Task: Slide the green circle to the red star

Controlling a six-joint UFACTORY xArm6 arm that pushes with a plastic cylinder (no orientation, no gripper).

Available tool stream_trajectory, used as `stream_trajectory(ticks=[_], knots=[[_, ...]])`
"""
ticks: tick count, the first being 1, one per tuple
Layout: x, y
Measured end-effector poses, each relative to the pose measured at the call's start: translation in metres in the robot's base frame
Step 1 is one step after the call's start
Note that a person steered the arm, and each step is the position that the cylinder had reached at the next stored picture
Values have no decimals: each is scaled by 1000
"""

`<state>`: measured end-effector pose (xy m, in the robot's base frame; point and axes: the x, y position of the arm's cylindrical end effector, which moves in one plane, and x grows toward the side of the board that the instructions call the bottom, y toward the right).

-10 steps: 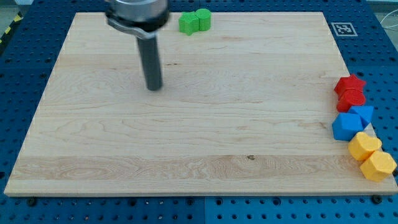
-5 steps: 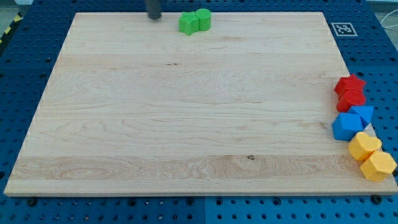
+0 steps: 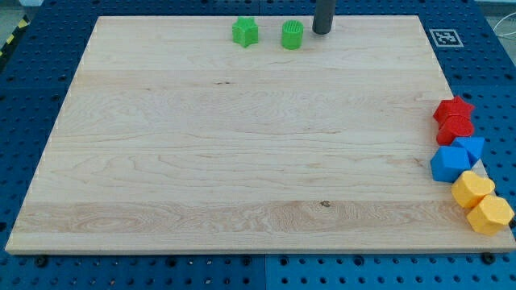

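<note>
The green circle (image 3: 293,35) stands near the board's top edge, a little right of the middle. A green star (image 3: 245,32) sits to its left, with a gap between them. My tip (image 3: 322,31) is at the top edge, just right of the green circle and close to it. The red star (image 3: 455,109) is at the board's right edge, with another red block (image 3: 456,129) touching it from below.
Below the red blocks at the right edge sit two blue blocks (image 3: 450,163), (image 3: 470,147) and two yellow blocks (image 3: 472,189), (image 3: 490,215). A black-and-white marker tag (image 3: 443,37) lies at the board's top right corner.
My tip moved from the top left side of the green pair to the right of the circle. The green circle has shifted right, away from the green star.
</note>
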<state>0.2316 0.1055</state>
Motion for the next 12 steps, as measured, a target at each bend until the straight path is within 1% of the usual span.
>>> stream_trajectory(ticks=[2, 4, 5, 7, 8, 11, 12], knots=[[0, -85], [-2, -115], [-2, -114], [3, -67], [25, -56], [36, -125], [44, -122]])
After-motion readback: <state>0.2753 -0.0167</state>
